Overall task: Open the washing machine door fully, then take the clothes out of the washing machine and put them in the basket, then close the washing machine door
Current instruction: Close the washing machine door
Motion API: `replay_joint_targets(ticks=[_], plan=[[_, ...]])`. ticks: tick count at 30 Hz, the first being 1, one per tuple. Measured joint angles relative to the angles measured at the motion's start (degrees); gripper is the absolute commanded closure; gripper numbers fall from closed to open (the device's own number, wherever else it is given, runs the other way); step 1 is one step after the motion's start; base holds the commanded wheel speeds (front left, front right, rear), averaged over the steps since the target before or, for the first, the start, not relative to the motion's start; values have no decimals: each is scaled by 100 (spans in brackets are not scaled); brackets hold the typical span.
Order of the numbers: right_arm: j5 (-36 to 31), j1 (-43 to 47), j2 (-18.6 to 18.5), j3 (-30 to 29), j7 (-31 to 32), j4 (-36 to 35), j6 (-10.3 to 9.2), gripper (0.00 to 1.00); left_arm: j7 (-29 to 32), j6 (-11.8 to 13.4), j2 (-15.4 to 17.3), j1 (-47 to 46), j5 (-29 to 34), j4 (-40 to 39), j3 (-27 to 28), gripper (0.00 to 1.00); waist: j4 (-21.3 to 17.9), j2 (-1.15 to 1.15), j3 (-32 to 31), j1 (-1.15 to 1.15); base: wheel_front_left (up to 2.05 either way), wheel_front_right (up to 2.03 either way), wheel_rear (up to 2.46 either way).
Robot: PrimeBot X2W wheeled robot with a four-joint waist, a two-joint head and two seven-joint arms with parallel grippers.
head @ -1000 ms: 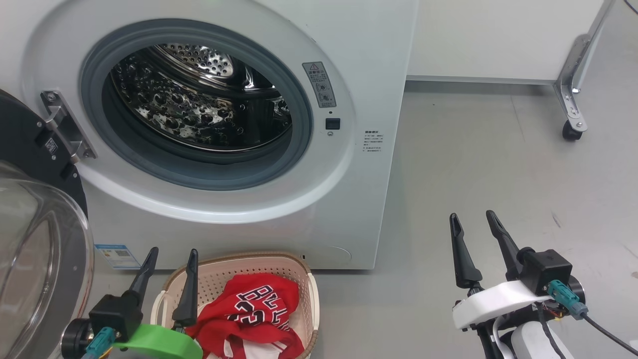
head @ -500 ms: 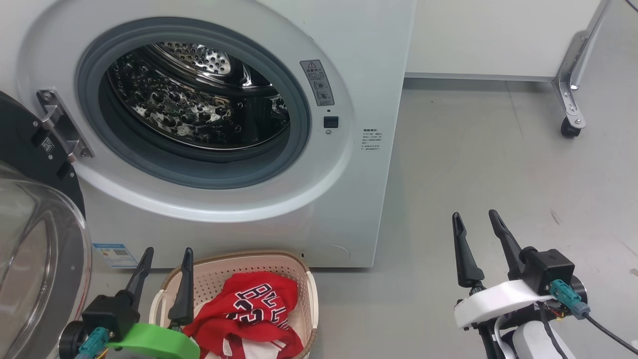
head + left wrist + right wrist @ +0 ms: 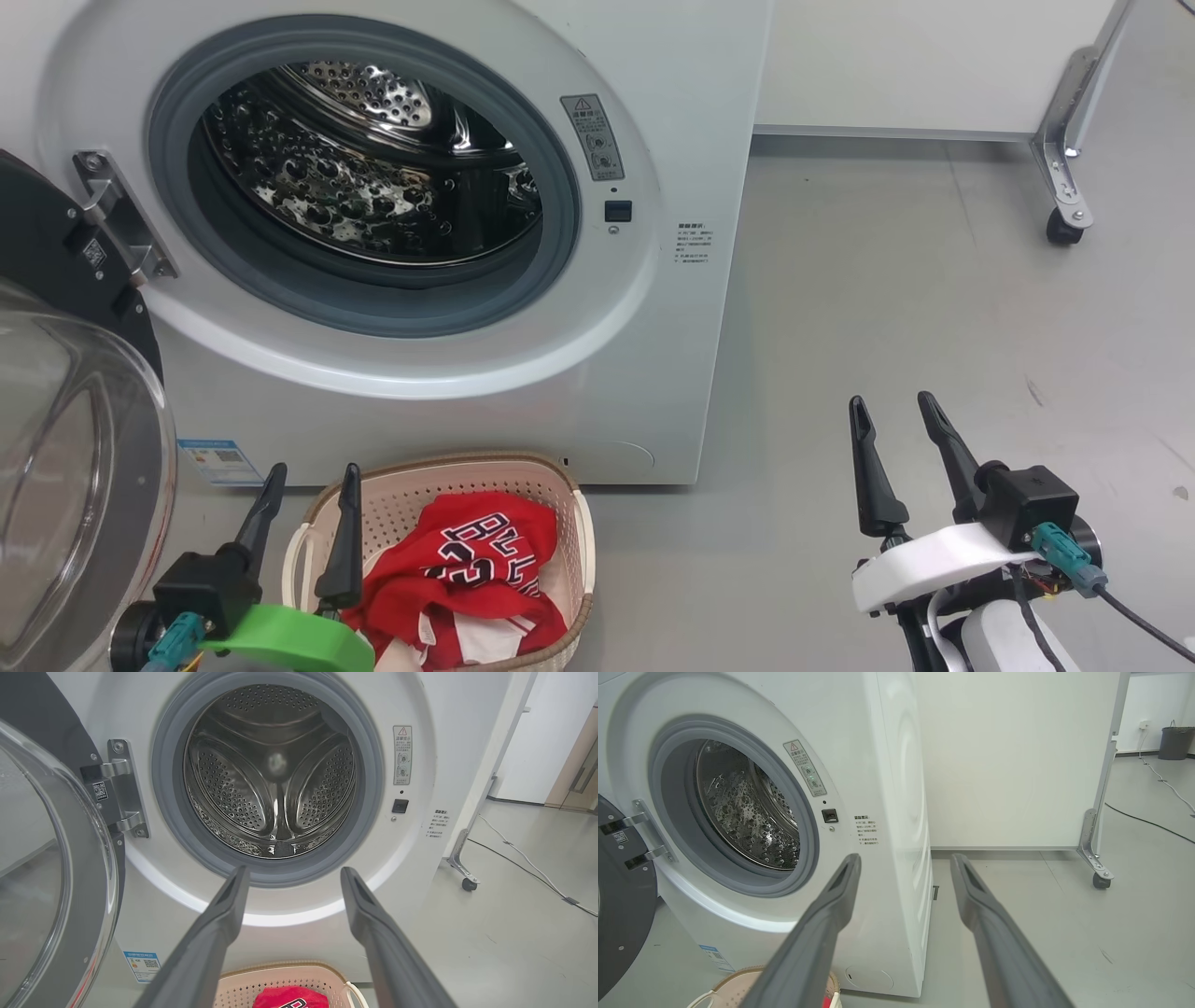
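- The left hand (image 3: pixel 315 469) is wide open and empty, at the left edge of the basket (image 3: pixel 574 523).
- The right hand (image 3: pixel 890 401) is wide open and empty, over the floor (image 3: pixel 887 280) to the right.
- The clothes (image 3: pixel 467 569) lie in the basket, just in front of the washing machine (image 3: pixel 691 112).
- The washing machine door (image 3: pixel 65 448) hangs open on the left.

A smooth grey floor (image 3: pixel 887 327), lightly scuffed, runs back to a white partition panel (image 3: pixel 1008 765). The panel stands on an angled metal leg (image 3: pixel 1087 830) with a small black caster (image 3: pixel 1101 880). Past the panel's edge a dark cable (image 3: pixel 1148 822) trails across the floor toward a far white wall (image 3: pixel 1157 700), where a dark bin (image 3: pixel 1175 743) stands (a wall socket (image 3: pixel 1143 724) just beside it). The light is even and soft.
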Motion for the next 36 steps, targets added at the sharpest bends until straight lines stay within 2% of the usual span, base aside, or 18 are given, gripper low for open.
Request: replay_joint_targets(ticks=[36], plan=[[0, -1, 4, 14, -1, 20, -3, 0, 0, 56, -2, -2, 2, -80, 18, 0, 20, 0, -9, 0, -113, 113, 0]])
